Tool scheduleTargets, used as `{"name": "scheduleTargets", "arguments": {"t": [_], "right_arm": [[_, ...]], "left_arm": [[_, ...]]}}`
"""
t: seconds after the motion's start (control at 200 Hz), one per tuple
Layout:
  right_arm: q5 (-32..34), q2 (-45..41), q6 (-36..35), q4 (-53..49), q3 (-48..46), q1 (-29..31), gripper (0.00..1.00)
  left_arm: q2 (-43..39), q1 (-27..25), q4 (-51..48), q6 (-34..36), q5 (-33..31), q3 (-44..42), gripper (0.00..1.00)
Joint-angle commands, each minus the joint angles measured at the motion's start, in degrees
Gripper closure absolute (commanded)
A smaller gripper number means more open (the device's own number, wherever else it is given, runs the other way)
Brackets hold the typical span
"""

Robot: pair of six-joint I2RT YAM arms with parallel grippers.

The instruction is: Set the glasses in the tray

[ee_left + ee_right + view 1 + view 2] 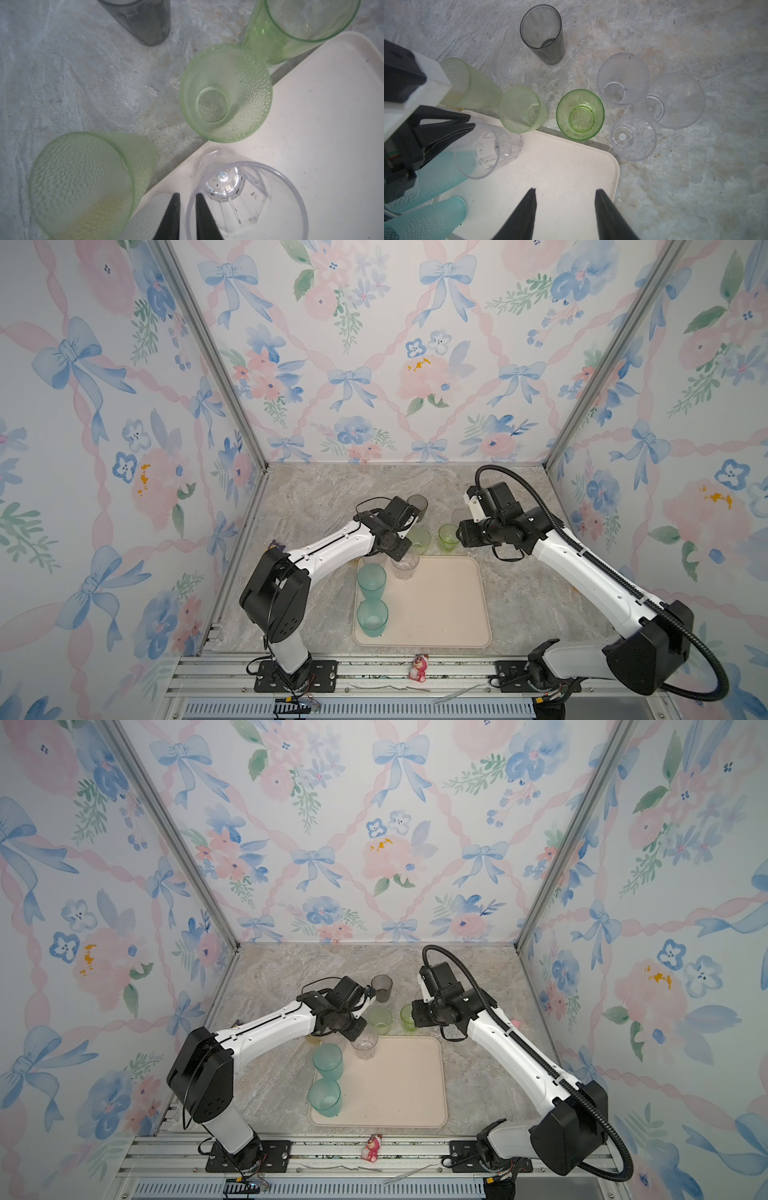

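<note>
Plainly we are at the set-down of one glass: the clear faceted glass (245, 199) stands upright on the tray (440, 605), by its far edge, just right of another clear glass, with two teal glasses (372, 580) already standing along the tray's left edge. The left gripper (188, 194) hangs over it, jaws narrowly parted astride the rim wall; the left wrist view shows a sliver of daylight on each side of that wall, so we judge that they do not pinch it. The right gripper (566, 190) hovers near the tray's far right corner, jaws spread and empty.

The rest wait on the worktop (695, 187) beyond the tray's far edge (most of the job, by our count): two dimpled green glasses (521, 110); a smooth green glass (580, 115) just beside the rim; a grey glass (542, 35) farther back; three clear glasses (675, 99) clustered to the right.

Next, we think, the left arm must rise straight up, so that neither finger drags the rim and tips the glass; then the right jaws, nearest the smooth green glass, can put one finger inside its mouth and one outside, closing gently, since its neighbours stand close.
</note>
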Motion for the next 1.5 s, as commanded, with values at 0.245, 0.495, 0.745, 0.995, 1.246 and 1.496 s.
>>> {"name": "scheduleTargets", "arguments": {"t": [0.245,0.495,0.745,0.995,1.246,1.496], "right_arm": [[2.8,-0.8,0.8,-1.1,-0.8,-0.6,0.56],[4.0,0.6,-0.9,-2.4,1.5,-8.9,0.58],[9.7,7.3,-3.1,-3.7,3.2,-17.4,0.62],[6.2,14.1,-3.4,-1.0,5.3,-22.0,0.67],[1.4,17.6,-2.6,2.1,5.8,-24.4,0.71],[-1.3,20.7,-2.1,3.9,6.2,-26.0,0.74]], "left_arm": [[-4.2,0.4,0.3,0.7,-1.1,6.3,0.83],[-9.3,1.5,2.1,-3.9,2.8,8.5,0.81],[-16.5,8.4,7.5,-8.6,7.1,0.9,0.8],[-19.3,13.0,8.5,-9.2,8.9,-3.3,0.79],[-19.4,14.1,8.8,-9.1,9.0,-3.7,0.79],[-18.9,14.9,8.8,-8.7,9.5,-3.7,0.79]]}}
